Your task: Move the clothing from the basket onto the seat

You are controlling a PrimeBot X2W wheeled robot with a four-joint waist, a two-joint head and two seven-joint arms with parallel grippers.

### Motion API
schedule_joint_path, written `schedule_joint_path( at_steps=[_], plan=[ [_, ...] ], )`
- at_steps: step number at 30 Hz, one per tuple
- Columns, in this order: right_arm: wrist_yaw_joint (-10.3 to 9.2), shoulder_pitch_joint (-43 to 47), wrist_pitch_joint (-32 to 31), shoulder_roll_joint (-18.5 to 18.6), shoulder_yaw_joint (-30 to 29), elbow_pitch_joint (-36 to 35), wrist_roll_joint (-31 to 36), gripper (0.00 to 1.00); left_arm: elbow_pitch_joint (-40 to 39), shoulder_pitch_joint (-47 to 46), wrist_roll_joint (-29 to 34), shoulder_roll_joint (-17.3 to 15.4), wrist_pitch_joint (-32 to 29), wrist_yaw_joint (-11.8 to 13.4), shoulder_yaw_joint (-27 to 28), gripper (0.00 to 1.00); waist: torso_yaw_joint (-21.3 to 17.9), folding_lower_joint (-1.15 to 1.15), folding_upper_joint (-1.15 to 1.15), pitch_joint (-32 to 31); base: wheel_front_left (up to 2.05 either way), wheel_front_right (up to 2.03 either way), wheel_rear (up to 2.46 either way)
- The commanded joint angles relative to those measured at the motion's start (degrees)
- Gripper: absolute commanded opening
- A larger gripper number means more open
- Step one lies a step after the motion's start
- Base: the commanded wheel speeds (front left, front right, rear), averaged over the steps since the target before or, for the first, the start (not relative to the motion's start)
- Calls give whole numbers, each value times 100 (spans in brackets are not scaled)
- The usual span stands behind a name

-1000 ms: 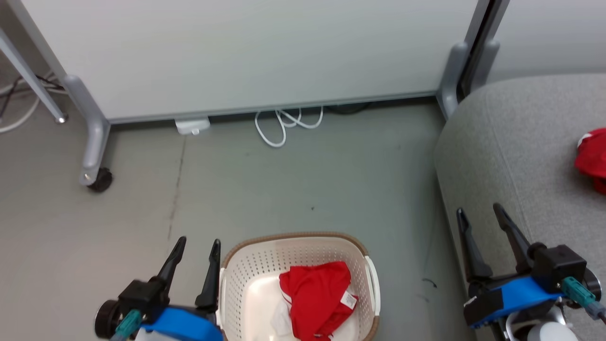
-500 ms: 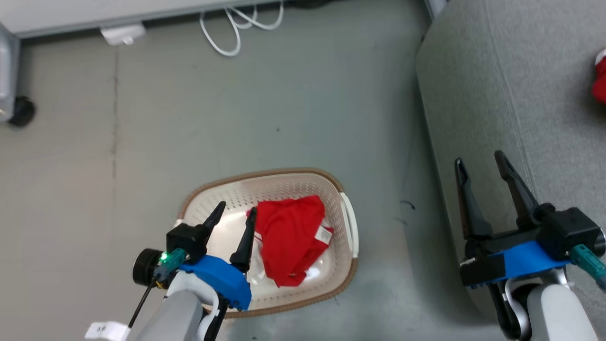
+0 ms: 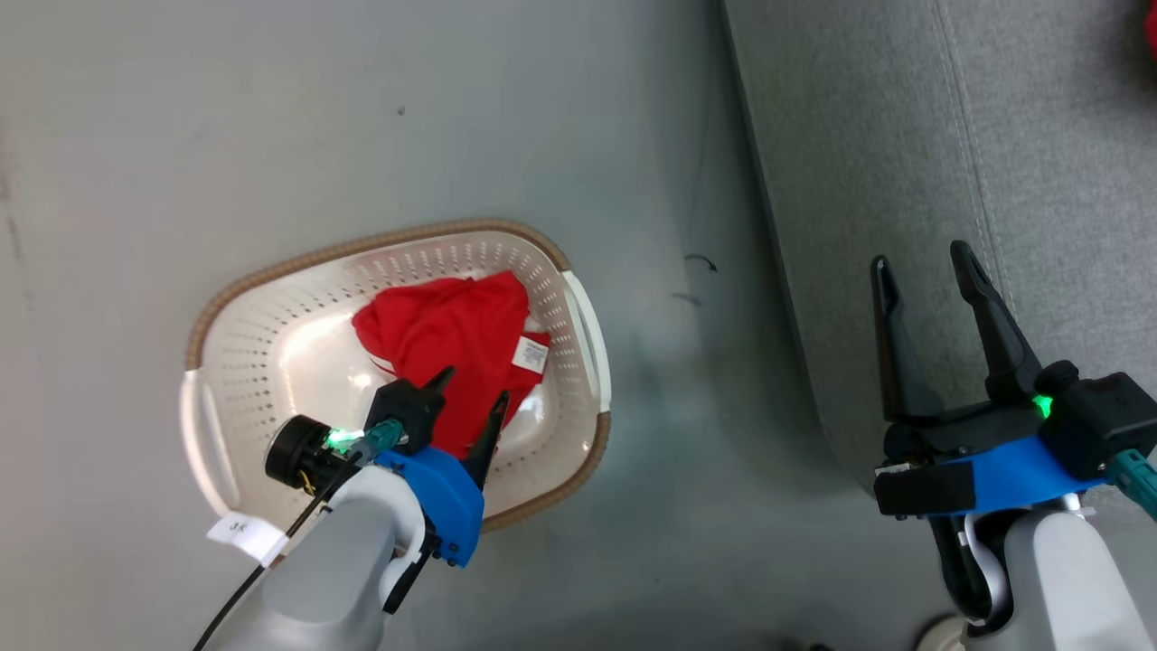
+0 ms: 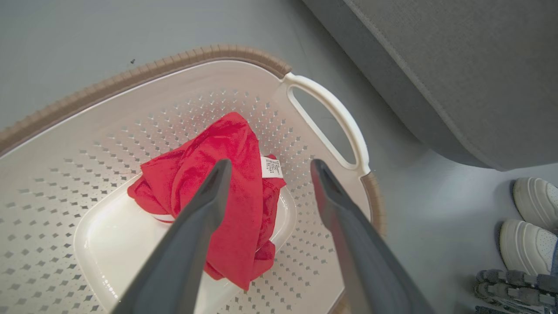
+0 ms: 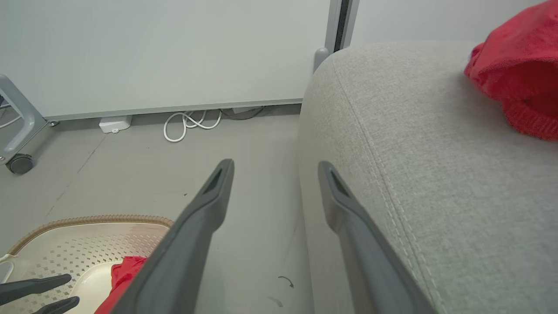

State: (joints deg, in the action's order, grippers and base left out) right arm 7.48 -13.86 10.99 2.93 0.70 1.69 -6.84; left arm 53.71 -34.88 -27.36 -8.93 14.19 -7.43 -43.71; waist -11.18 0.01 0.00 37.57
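The cream basket (image 3: 362,242) stands on the floor with one crumpled red garment (image 3: 443,334) inside, a white label on its edge. My left gripper (image 3: 475,383) hangs open over the basket, its fingers straddling the garment's (image 4: 209,148) right part from above, apart from it. A second red garment (image 5: 518,78) lies on the grey seat (image 5: 436,174). My right gripper (image 3: 920,255) is open and empty over the seat's (image 3: 904,136) left edge. In the left wrist view the open left gripper (image 4: 269,162) frames the label, near the basket's rim (image 4: 130,74).
The seat's rounded side (image 4: 457,65) stands close to the basket's right handle (image 4: 331,113). A person's white shoes (image 4: 532,218) are on the floor beside it. Further off are a pale partition panel (image 5: 174,52), its castor (image 5: 19,163) and a white cable (image 5: 187,124).
The head camera has tilted downward, so the whole view shifted. My left gripper has moved from beside the basket to over the red garment inside it. Both grippers stay open.
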Motion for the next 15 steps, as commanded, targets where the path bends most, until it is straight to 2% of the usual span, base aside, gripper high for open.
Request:
schedule_joint_path(
  at_steps=[1, 8, 12, 15],
  plan=[
    [3, -70, 48, -7, 19, -17, -64, 100, 48, -158, -37, -56, -27, -4, -66, 100, -238, -1, 0, 319, 0, 0, 0],
    [3, -175, 197, -7, 42, -71, -147, 100, 535, -654, -156, -140, -138, -4, -667, 100, -400, -1, 0, 873, 0, 0, 0],
    [3, -249, 264, -7, 49, -80, -213, 100, 959, -978, -51, -150, -191, 7, -814, 100, -429, -1, 0, 1156, 0, 0, 0],
    [3, -285, 295, -7, 90, -48, -250, 100, 1250, -1155, 13, -122, -210, 119, -857, 100, -439, -1, 0, 1308, 0, 0, 0]
  ],
)
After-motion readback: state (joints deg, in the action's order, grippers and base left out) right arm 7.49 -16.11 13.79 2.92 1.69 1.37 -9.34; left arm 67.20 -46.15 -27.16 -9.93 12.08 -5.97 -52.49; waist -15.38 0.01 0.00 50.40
